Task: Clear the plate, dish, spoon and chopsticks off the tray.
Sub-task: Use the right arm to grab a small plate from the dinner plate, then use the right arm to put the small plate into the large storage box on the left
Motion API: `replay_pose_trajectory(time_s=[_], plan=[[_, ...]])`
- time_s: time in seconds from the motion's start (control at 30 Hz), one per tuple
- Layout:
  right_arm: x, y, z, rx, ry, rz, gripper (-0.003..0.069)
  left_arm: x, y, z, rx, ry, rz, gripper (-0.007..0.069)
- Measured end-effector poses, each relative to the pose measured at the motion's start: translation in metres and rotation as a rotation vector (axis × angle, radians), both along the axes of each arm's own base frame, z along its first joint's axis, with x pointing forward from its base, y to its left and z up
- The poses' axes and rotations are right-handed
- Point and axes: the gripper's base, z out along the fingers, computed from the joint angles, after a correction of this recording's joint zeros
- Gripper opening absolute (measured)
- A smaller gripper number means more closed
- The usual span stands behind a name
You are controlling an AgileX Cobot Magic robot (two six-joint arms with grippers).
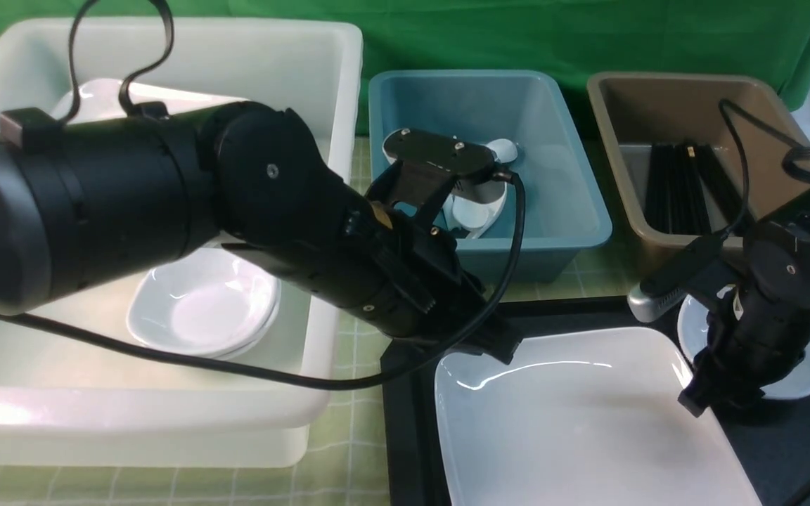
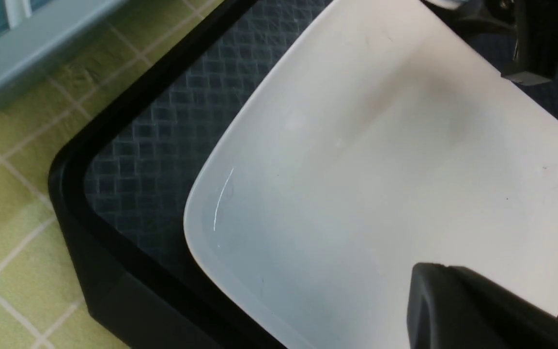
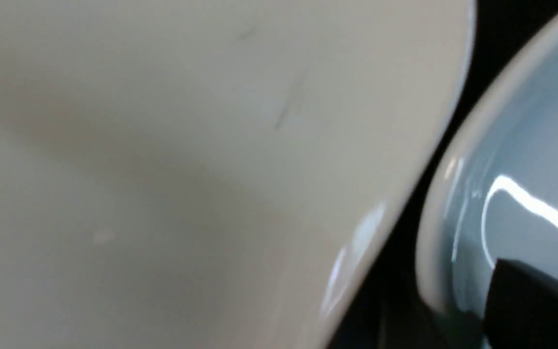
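Observation:
The big white plate (image 1: 574,422) lies on the black tray (image 1: 405,422), filling most of it. My left gripper (image 1: 500,348) is shut and empty, hovering at the plate's (image 2: 380,169) far left corner; its tip (image 2: 434,271) hangs over the white surface, with the tray's floor (image 2: 129,145) beside it. A small white dish (image 1: 799,376) sits on the tray to the right of the plate. My right gripper (image 1: 700,397) is low at the dish's left rim. One of its fingers (image 3: 526,300) is outside the dish (image 3: 526,145), next to the plate (image 3: 162,169); the other finger is hidden. White spoons (image 1: 479,214) and black chopsticks (image 1: 679,186) lie in tubs behind.
A large white tub (image 1: 345,140) at the left holds stacked small dishes (image 1: 201,302) and a plate at its back. The teal tub (image 1: 553,176) with the spoons and the brown tub (image 1: 658,105) with the chopsticks stand behind the tray. A green checked cloth covers the table.

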Motion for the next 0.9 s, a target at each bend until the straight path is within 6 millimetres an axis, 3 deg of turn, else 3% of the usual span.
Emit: replay_pose_trajectory(time_s=[0.07,0.23,0.3,0.53,0.63,0.73,0.8,0.87,0.9], plan=[[-0.001,0.005,0.004,0.0,-0.015,0.016,0.0146,0.0,0.0,0.0,0.002,0.002,-0.001,0.0003],[-0.008,0.014,0.021,0.006,-0.056,0.024,0.0111,0.002,0.0,0.0,-0.018,0.024,0.063,0.0003],[-0.015,0.022,0.037,0.033,-0.099,0.034,0.0069,0.004,0.0,0.001,-0.028,0.012,0.091,0.0003],[-0.047,0.04,0.101,0.18,-0.294,0.027,0.0063,0.015,0.017,0.011,-0.062,-0.016,0.178,0.0003],[-0.061,0.053,0.138,0.296,-0.398,0.044,0.0063,0.024,0.047,0.03,-0.092,-0.05,0.266,0.0003],[-0.069,0.078,0.173,0.444,-0.463,0.12,0.0063,0.025,0.088,0.057,-0.112,-0.098,0.363,0.0003],[-0.072,0.097,0.19,0.51,-0.474,0.188,0.0063,0.017,0.114,0.076,-0.113,-0.136,0.409,0.0003],[-0.075,0.113,0.202,0.557,-0.483,0.239,0.0063,0.011,0.127,0.084,-0.111,-0.155,0.434,0.0003],[-0.076,0.137,0.212,0.599,-0.482,0.302,0.0063,-0.004,0.145,0.099,-0.123,-0.206,0.47,0.0003]])
